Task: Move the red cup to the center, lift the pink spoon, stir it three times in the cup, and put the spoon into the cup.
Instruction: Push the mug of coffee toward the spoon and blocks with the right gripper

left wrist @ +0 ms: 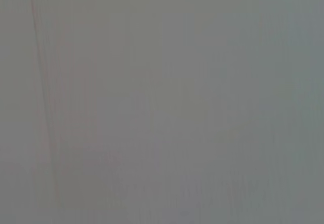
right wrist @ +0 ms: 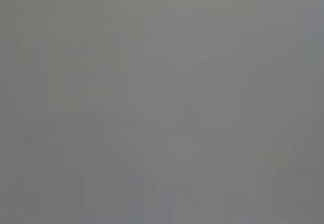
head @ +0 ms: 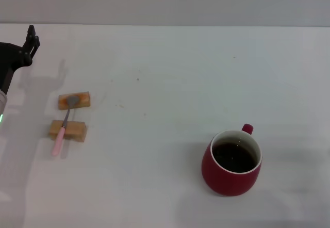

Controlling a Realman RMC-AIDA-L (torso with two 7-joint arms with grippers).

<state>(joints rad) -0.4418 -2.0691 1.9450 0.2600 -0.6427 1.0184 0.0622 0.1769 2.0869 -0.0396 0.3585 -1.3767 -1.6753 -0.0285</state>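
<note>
The white surface fills the head view, and both wrist views show only plain grey, with nothing to pick out in them.

The red cup is the biggest thing on it. It stands upright toward the robot's right and near the front edge, well off centre, with its small handle pointing away from the robot and to the right. Its inside looks dark, perhaps liquid, though I cannot tell for certain.

The left hand sits at the far left edge, well apart from everything. Its 2 dark fingers are seen close together, and I cannot tell how far open they are; nothing appears to be in them. The right hand is not in view.

2 wooden blocks lie near the left edge, one behind the other. The pink spoon rests across them, its grey bowl on the farther block and its pink handle hanging past the nearer one.

Nothing of the task looks done yet, so the step in hand is judged to be moving the cup to the centre. That likely suits the right arm: grip the wall or handle firmly, keep the cup upright, and travel slowly and low so nothing spills, stopping clear of the blocks.

No brand, label or writing can be read anywhere.
</note>
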